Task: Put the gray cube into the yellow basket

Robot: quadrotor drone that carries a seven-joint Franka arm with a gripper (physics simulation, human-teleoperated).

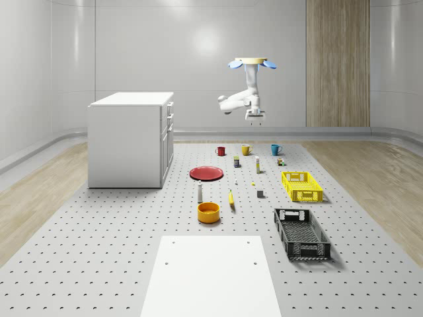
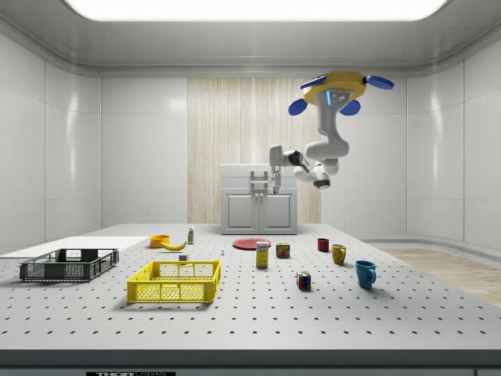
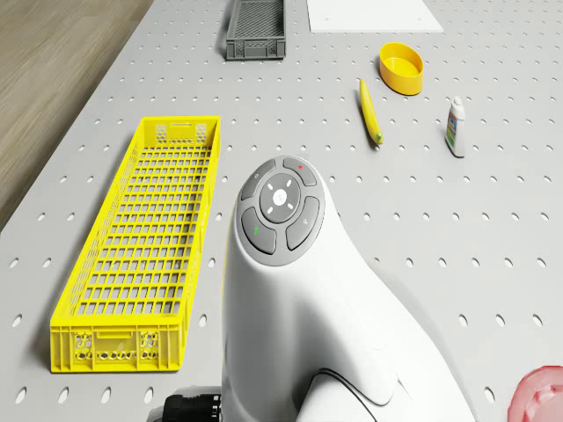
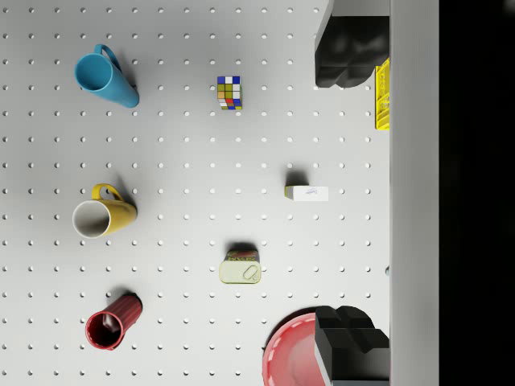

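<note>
Perforated floor holds gray cube, well apart from raised, spread fingers.

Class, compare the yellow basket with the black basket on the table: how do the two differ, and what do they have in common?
Colour: the yellow basket is bright yellow, the black basket dark.
Place: in the whole-scene view the yellow basket lies farther back, near the small gray cube; the black basket lies closer to the white sheet.
Shared: both are long, shallow, open-topped, with lattice walls, and empty.
</note>
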